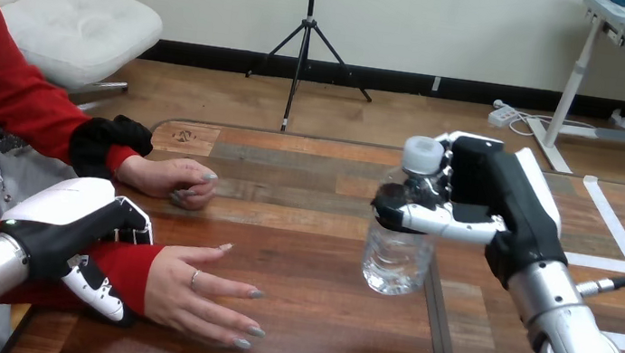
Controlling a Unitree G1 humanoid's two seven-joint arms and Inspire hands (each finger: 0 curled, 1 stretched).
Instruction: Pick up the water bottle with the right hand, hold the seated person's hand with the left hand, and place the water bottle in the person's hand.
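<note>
Fingers [431, 220] of your right hand [479, 203] gripped the water bottle [397, 253] upright above the counter [320, 232], left hand [87, 234] clasped round the person's wrist [131, 267]; you needed a slow, level carry leftward into the person's hand [189, 293], lying open.

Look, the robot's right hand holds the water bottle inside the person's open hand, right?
No. The head view shows the right hand holding the water bottle apart from the person's open hand, which is empty.

Clear bottle [399, 243], white cap, upright around the middle of the table [302, 230]. Person's near hand [202, 294] is open, fingers loosely spread, pointing right, lower left.
</note>
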